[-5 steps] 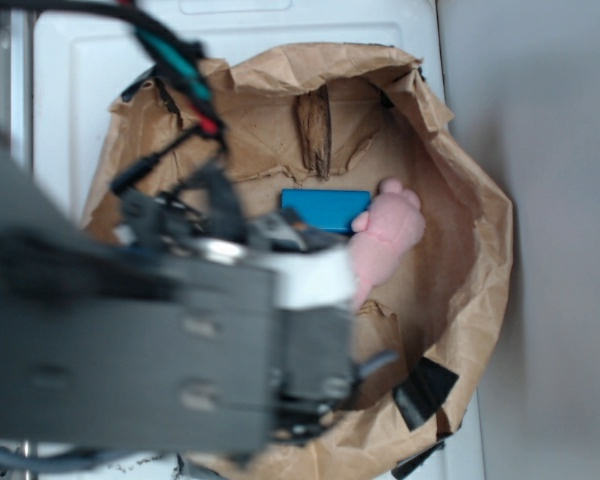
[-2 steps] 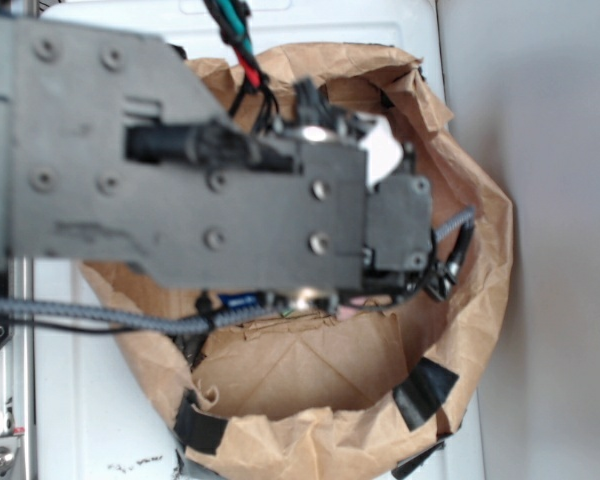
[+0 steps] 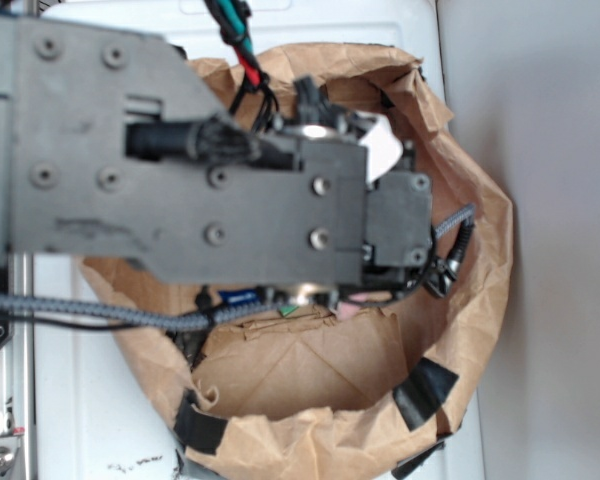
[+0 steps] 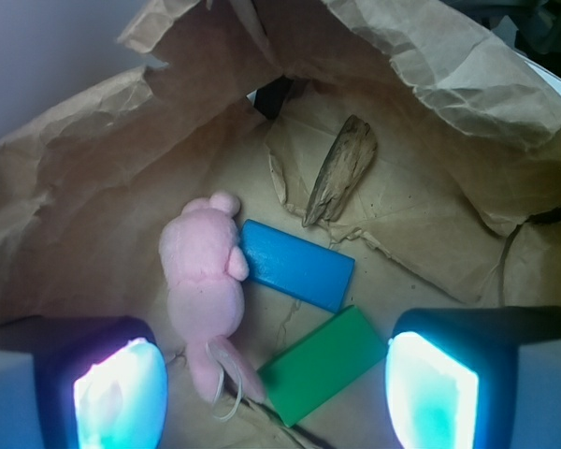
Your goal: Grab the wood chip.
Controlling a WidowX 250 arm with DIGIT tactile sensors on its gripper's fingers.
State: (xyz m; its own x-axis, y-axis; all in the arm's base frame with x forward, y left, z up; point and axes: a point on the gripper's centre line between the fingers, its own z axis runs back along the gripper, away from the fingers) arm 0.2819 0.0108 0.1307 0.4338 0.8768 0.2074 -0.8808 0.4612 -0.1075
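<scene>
The fingers stand spread wide, holding nothing, above a paper bag. The wood chip lies on the bag's floor: a brown, grainy, pointed sliver, just beyond a blue block.

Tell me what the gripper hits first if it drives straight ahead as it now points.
Probably the green block: it lies between the open gripper fingers, nearest the camera. The wood chip sits farther off, beyond the blue block. Depth is hard to judge.
</scene>
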